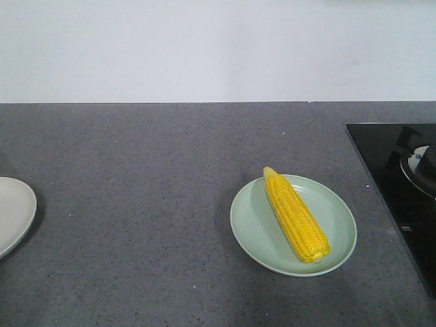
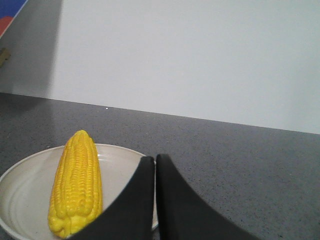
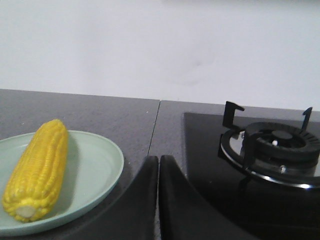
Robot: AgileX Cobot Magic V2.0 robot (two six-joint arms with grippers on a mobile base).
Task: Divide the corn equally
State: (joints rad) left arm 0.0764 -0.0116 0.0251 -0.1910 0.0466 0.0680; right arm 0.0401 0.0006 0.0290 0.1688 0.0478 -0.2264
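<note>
Each plate held one cob (image 1: 296, 215); both grippers' jaws were pressed together, empty. Any further grasp risked unbalancing the even split.

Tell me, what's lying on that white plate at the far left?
One corn cob lies on the white plate, as the left wrist view shows. The shut left gripper hides the plate's right part, and the front view cuts most of the plate off.

Front overview; two low wrist close-ups.
</note>
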